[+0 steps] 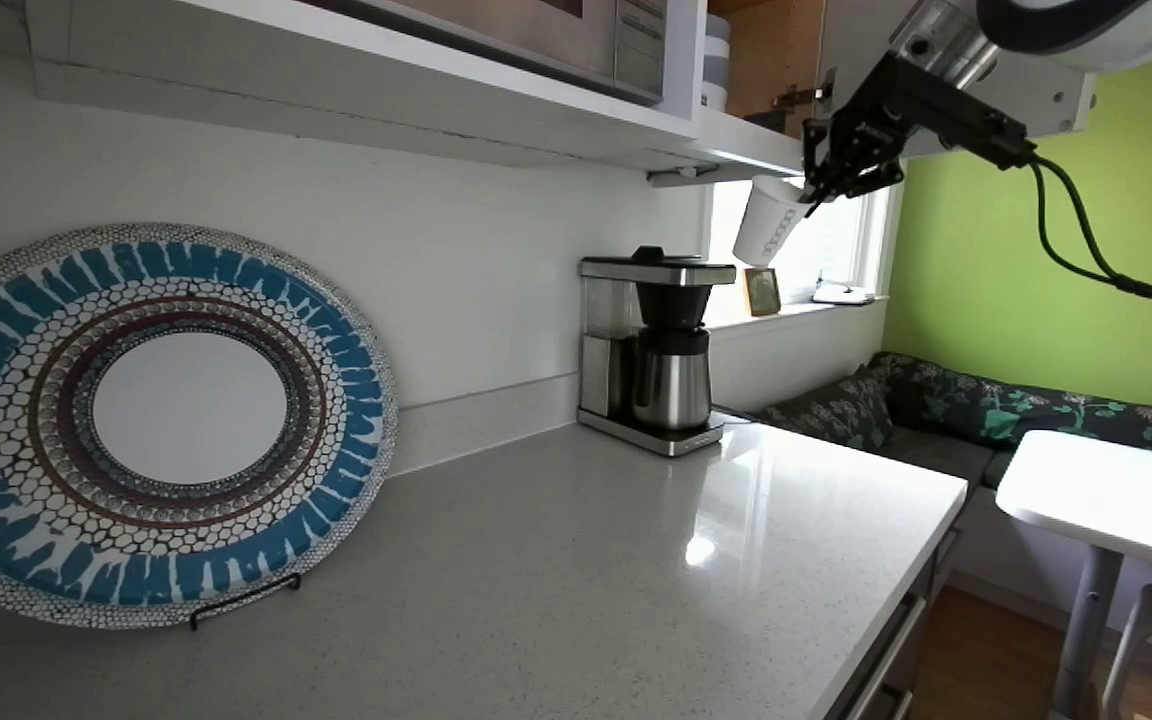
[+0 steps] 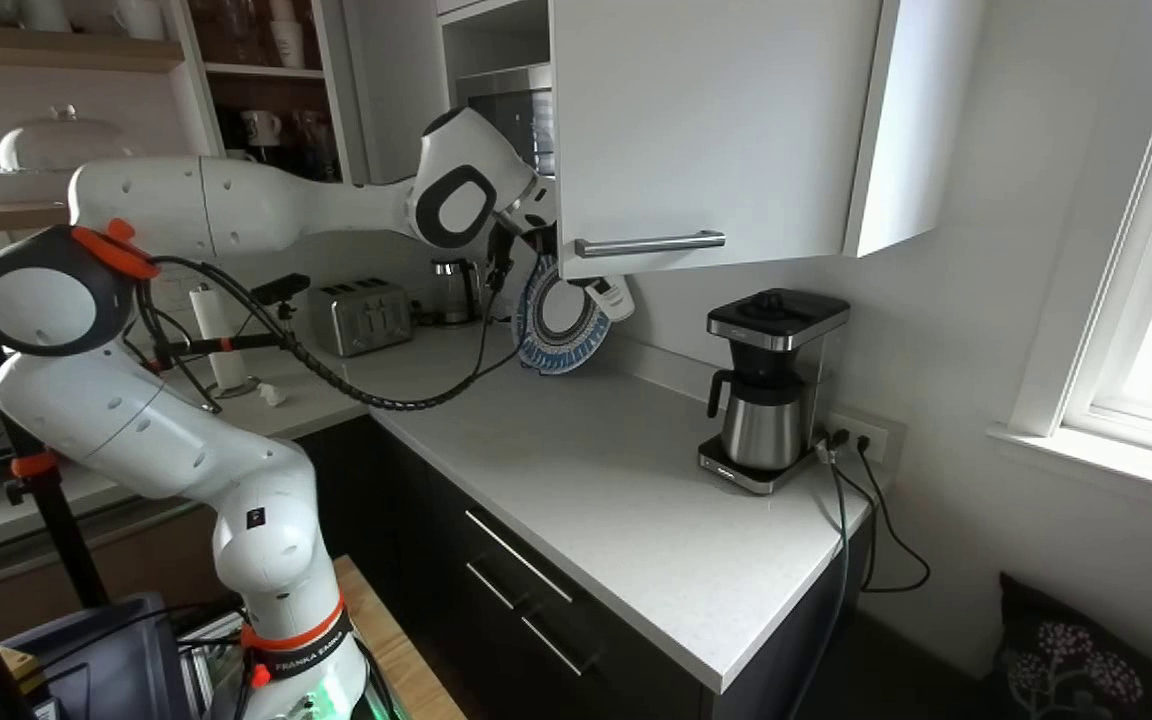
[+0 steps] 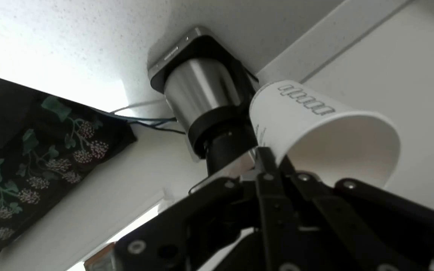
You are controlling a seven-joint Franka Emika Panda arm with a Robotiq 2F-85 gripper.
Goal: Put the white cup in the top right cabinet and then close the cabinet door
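Toward the upper right of the frame in an exterior view, the gripper (image 1: 812,193) has its fingers pinched narrow on the rim of the white cup (image 1: 768,225), which hangs tilted in the air, lower in the picture than the top right cabinet (image 1: 771,50). The cabinet door (image 2: 716,120), a broad white panel at the top of the frame in an exterior view, stands open. In the wrist view the cup is right of centre (a row of outlined marks crosses its side), mouth turned to the lower right, and the coffee maker (image 3: 202,82) stands near the upper middle.
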